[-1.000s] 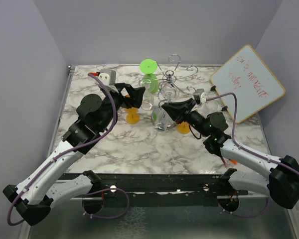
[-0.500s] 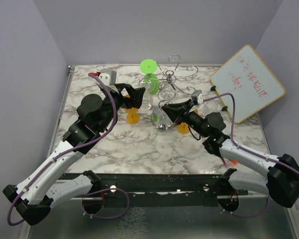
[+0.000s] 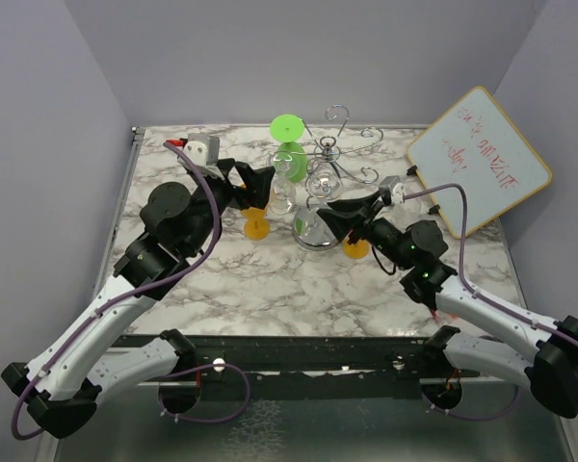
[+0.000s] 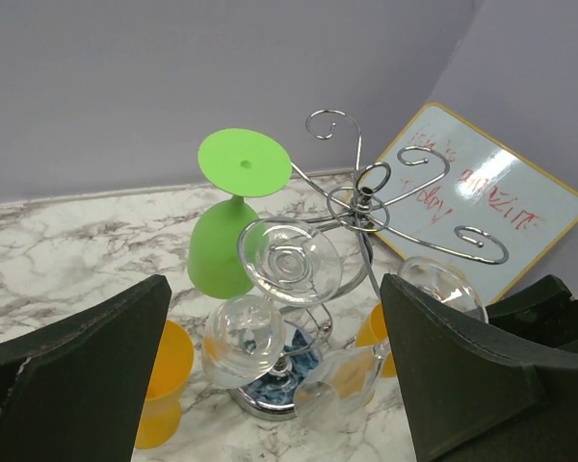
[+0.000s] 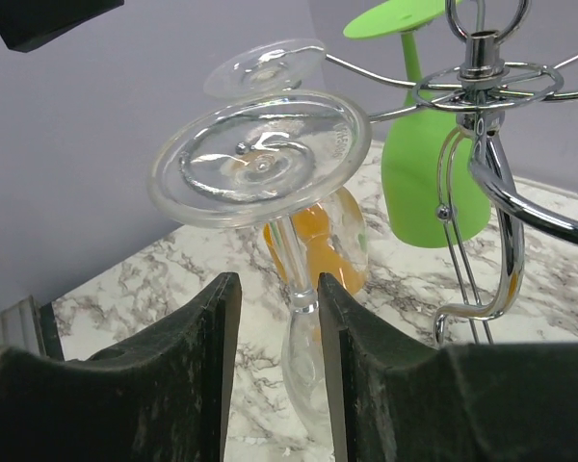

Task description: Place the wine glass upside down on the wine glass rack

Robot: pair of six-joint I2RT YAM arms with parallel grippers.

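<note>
1. Both arms have drawn slightly back from the chrome wire wine glass rack (image 4: 363, 199) since a second ago, the right gripper (image 5: 277, 284) to the right and the left gripper (image 3: 262, 183) to the left
2. At the rack's near side, the clear wine glass (image 5: 260, 159) is upside down, its round foot tilted and uppermost beside the end of one wire arm, its bowl low near the rack's shiny base; whether the foot sits in a hook cannot be told
3. The right gripper's fingers stand narrowly apart with the thin stem between them, a gap showing on either side
4. The left gripper is spread wide, with nothing between its fingers
5. The rack stands far and central on the white marble table (image 3: 270, 279)
6. A lime-green plastic wine glass (image 4: 222, 255) and a second clear glass (image 4: 289, 260) hang inverted on its left
</note>
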